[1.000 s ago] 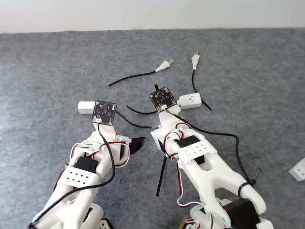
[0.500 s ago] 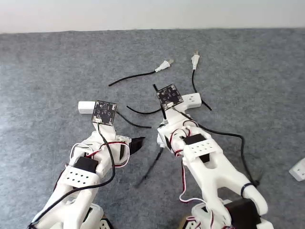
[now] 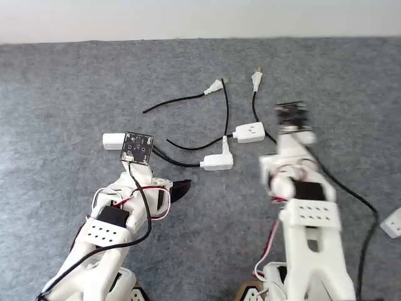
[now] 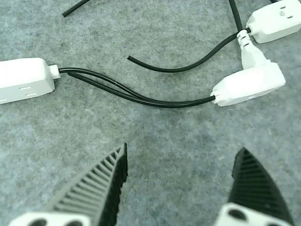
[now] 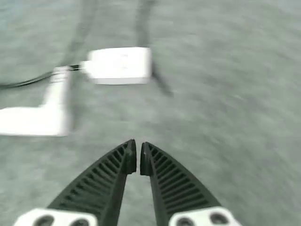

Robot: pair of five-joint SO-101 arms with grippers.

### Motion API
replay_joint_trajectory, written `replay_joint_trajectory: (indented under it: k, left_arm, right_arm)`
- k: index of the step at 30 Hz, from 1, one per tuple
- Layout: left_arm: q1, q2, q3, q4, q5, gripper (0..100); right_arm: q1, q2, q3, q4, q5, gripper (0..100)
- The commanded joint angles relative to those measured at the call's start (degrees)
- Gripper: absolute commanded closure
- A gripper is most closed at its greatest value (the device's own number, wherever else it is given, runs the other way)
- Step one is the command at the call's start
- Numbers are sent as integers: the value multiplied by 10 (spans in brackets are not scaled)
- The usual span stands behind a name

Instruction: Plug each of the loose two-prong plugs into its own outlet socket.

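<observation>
Outlet socket point(image 5: 120, 65), apparently beyond right gripper point(image 5: 138, 157)

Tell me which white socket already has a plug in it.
The middle socket, ahead of the left gripper: a white plug sits in it, forming an L.
</observation>
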Motion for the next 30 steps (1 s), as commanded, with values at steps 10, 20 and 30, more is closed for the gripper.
replay_joint_trajectory:
  k: [10,20,30]
  left_arm:
    - [-3,-11,-2,-32,-4,662]
    - [-52,-11,-4,-77,0,662]
    - [-55,-11,-5,-79,0,662]
  right_arm:
    - [-19,15,-23,40,-38,853]
    - [-164,128,-113,-34,-200,827]
    - [-199,344,-269,-36,-207,810]
